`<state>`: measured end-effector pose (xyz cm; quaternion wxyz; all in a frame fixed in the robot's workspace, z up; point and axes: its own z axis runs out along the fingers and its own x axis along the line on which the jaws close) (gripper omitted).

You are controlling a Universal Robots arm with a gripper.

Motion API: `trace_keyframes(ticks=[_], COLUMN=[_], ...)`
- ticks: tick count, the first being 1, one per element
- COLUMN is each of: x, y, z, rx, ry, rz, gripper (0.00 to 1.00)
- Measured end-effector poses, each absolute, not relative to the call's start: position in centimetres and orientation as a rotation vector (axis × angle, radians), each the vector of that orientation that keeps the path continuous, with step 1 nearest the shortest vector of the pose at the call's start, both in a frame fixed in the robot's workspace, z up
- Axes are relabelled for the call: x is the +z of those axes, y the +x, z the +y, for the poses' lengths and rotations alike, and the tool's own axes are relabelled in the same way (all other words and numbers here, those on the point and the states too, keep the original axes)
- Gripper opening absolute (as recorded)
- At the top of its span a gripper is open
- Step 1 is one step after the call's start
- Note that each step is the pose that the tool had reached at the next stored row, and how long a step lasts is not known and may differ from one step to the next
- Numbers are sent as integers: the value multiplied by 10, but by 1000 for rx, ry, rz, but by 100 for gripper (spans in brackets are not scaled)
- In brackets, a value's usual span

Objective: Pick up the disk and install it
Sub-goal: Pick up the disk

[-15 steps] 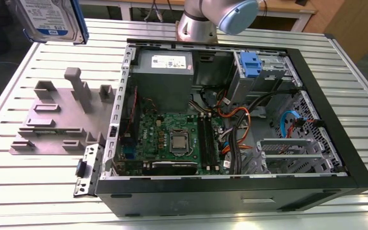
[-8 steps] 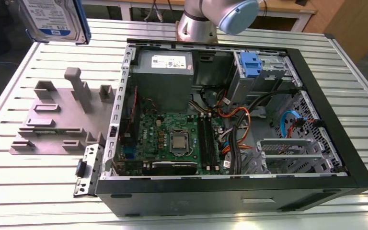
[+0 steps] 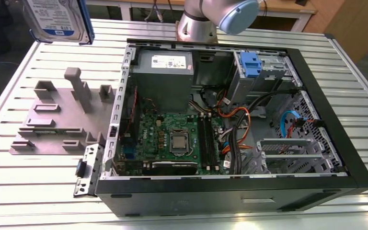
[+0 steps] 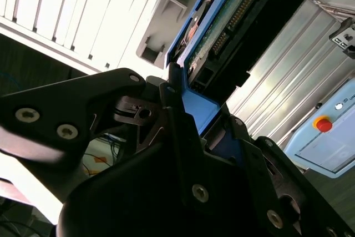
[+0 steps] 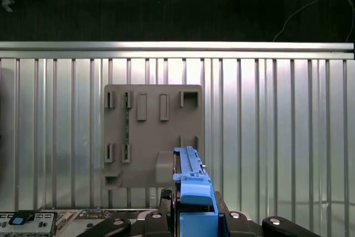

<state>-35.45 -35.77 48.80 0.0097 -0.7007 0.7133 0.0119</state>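
Silver in its blue frame, the disk [image 3: 57,19] hangs high above the grey holder block [image 3: 56,120], clamped edge-on in the gripper [image 5: 197,215]. Picking up looks done; the open computer case [image 3: 347,120] nearby has not received it yet.

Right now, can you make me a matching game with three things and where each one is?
Things:
1. disk
2. grey holder block
3. blue caddy

Places:
A. inside the open computer case
B. gripped in the claw
C. lying on the slatted table beside the case

Pairs: 1-B, 2-C, 3-A.
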Motion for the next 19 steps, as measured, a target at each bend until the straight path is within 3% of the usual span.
trace_keyframes(ticks=[19], x=[488], y=[-336], z=[-358], rx=[37], ry=[-2188], rz=[2227], gripper=[37])
